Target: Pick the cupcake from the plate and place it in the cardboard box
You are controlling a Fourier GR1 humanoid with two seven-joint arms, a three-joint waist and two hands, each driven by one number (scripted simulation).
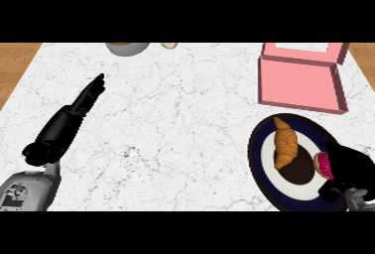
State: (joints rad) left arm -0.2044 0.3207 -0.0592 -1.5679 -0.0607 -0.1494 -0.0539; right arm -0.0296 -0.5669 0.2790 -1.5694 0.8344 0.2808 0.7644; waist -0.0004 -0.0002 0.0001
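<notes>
Although the right hand [353, 166] has its fingers curled round the pink-frosted cupcake [322, 165], the cupcake is over the dark-rimmed plate [256, 149], beside a croissant [284, 144]. I judge the grasp made, with the carry and placing left to do. I cannot tell whether it is lifted clear. The pink cardboard box [300, 82] lies open just beyond the plate, near the desk's [183, 124] right edge, with bare marble between. The left hand [84, 101] rests far left, fingers straight and released.
</notes>
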